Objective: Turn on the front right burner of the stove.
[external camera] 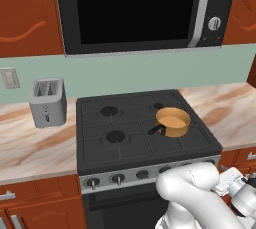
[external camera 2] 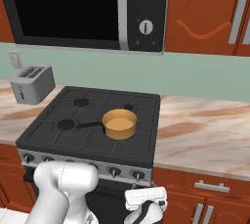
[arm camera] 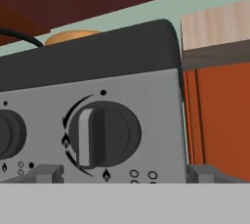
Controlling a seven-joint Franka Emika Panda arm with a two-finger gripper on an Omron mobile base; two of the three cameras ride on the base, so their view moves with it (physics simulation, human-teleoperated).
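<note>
the gripper (arm camera: 122,173) faces the rightmost knob (arm camera: 104,134) on the stove (external camera: 145,143), fingers spread open on either side, not touching it.

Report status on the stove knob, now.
Tool low at the stove front, fingers apart, holding nothing. Rightmost knob dead ahead, bar upright, untouched. Orange pan on the right burners; nothing between tool and knob.

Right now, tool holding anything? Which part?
Nothing held. In the hand view the tool is open, one fingertip at each side below the rightmost round dark knob on the stove's silver front strip, not touching it.
</note>
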